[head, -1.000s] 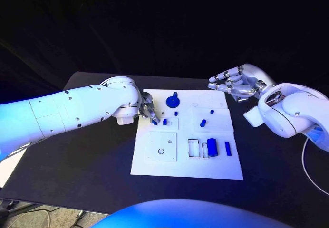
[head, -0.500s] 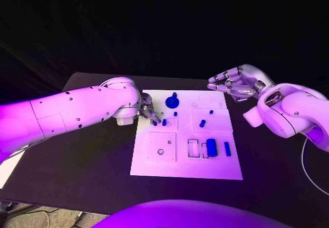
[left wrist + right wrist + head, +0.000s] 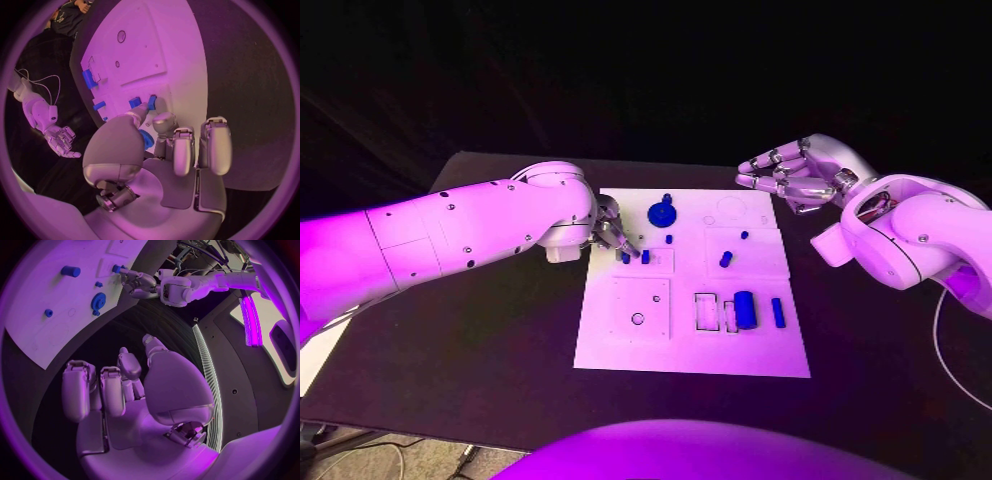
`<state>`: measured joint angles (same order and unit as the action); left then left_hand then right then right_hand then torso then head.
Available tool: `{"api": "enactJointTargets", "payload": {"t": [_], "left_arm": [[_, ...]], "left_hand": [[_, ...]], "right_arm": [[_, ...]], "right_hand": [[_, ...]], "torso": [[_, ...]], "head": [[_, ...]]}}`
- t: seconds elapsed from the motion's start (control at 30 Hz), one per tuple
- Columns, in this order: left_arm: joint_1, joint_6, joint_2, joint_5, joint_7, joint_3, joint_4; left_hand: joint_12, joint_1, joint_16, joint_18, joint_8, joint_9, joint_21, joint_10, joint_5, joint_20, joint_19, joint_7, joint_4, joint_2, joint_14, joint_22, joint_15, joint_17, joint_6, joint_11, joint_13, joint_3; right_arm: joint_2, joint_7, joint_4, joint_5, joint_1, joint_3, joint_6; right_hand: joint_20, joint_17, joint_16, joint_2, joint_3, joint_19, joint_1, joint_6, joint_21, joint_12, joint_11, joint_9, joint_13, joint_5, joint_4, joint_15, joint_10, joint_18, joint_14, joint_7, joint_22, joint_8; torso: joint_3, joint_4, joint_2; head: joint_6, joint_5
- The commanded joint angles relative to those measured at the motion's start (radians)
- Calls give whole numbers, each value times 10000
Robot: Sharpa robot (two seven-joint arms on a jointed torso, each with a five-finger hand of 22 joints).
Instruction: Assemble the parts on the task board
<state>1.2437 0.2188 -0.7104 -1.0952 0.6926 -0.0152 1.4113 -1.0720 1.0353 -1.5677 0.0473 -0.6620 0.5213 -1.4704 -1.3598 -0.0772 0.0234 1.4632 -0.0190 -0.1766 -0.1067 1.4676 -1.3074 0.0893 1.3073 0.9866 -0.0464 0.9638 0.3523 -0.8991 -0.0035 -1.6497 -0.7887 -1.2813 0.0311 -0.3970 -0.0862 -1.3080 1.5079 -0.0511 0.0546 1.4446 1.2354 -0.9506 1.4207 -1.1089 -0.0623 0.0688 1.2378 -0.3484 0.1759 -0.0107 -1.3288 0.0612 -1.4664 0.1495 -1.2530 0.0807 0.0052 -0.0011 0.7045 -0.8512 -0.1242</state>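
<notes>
The white task board (image 3: 678,345) lies mid-table. My left hand (image 3: 609,236) hovers at the board's left edge. Its thumb and one fingertip reach two small blue pegs (image 3: 626,257) standing there. In the left wrist view the thumb touches one peg (image 3: 134,103) and the other peg (image 3: 152,102) stands just ahead of the fingertips. I cannot tell whether either is gripped. My right hand (image 3: 788,176) hangs off the board's far right corner, fingers loosely bent, holding nothing. A blue round disc (image 3: 662,212) sits near the board's far edge.
More blue parts are on the board: a thick cylinder (image 3: 746,309), a thin bar (image 3: 777,313), and a short peg (image 3: 727,259). The right wrist view shows the board (image 3: 37,335), the disc (image 3: 98,302) and my left hand (image 3: 139,281). Black table surrounds the board.
</notes>
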Motion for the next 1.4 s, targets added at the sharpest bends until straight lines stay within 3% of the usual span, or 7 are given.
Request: {"api": "enactJointTargets", "payload": {"t": [0.03,0.73,0.83,0.93,1.17,1.3,1.4], "left_arm": [[-52,155,23,40,628,-35,-13],[-69,-1651,-437,404,133,-12,340],[-68,-2169,-546,756,-231,-10,397],[-67,-2811,-640,1451,-942,-9,410],[-65,-4105,-714,2775,-3759,-13,324],[-67,-4524,-618,2128,-5616,-24,234],[-85,-4864,-453,910,-6796,-97,168]], "left_hand": [[-16,-90,-31,-163,16,-16,-59,-80,-17,-72,486,-19,-54,-17,1032,-1556,60,2635,65,12,6,-158],[107,-336,-31,-134,-99,-74,50,22,-22,-116,449,-18,-1126,217,1032,-1483,99,2635,-86,1,-163,-2353],[345,-152,-31,-83,-104,-73,228,220,-69,-100,348,-67,-1116,471,1032,-1304,77,2635,-286,48,-441,-2501],[1859,426,4,125,29,-137,993,1242,-355,-16,-99,-260,-1039,641,1017,-537,-33,2588,-781,209,-2098,-2606],[3771,2268,4492,1292,629,-654,6962,3744,-478,608,-3513,-1117,-630,545,-1412,4781,-748,-2225,-2330,1033,-3643,-2743],[4752,3705,7218,1321,1130,-1266,8118,4753,-427,943,-3882,-1397,-101,524,-3004,5568,-1055,-4774,-2680,1343,-4558,-2504],[5619,4851,7687,1357,1853,-1926,8498,4840,-336,942,-3795,-1383,441,423,-3121,5887,-1032,-5240,-2680,1367,-5476,-1977]], "right_arm": [[7,25,-13,-75,5,-1,86],[-1,23,-4,-76,6,-1,138],[-2,23,-2,-76,6,0,138],[-5,21,3,-76,6,0,137],[-10,16,6,-76,6,0,138],[-8,15,6,-76,6,0,137],[-5,16,12,-76,6,0,137]], "right_hand": [[-5,-1607,-62,39,-61,-51,-67,-39,-61,-5,6,14,-13,-36,17,-49,38,36,-797,1,-1,50],[-4,-1609,-63,3,-117,-52,-27,-34,-67,-8,10,13,-19,-39,-4,-51,41,37,-799,-2,5,49],[-4,-1609,-63,3,-117,-52,-27,-34,-67,-8,10,13,-19,-39,-4,-51,41,37,-799,-2,5,49],[-4,-1609,-63,3,-117,-52,-27,-34,-67,-8,10,13,-19,-39,-4,-51,41,37,-799,-2,5,49],[-4,-1609,-64,6,-118,-51,-24,-34,-66,-13,10,13,-16,-43,-4,-52,39,37,-799,-3,4,49],[-4,-1609,-64,11,-120,-50,-20,-35,-65,-18,10,13,-13,-48,-4,-52,36,36,-799,-3,2,50],[-4,-1609,-64,11,-120,-50,-20,-35,-65,-18,10,13,-13,-48,-4,-52,36,36,-799,-3,2,50]], "torso": [[2,1,2],[-4,13,-7],[-4,8,0],[-9,9,0],[-4,19,-2],[-4,16,1],[-14,16,2]], "head": [[-2,10],[-20,77],[-9,67],[-6,79],[39,125],[69,148],[123,180]]}}
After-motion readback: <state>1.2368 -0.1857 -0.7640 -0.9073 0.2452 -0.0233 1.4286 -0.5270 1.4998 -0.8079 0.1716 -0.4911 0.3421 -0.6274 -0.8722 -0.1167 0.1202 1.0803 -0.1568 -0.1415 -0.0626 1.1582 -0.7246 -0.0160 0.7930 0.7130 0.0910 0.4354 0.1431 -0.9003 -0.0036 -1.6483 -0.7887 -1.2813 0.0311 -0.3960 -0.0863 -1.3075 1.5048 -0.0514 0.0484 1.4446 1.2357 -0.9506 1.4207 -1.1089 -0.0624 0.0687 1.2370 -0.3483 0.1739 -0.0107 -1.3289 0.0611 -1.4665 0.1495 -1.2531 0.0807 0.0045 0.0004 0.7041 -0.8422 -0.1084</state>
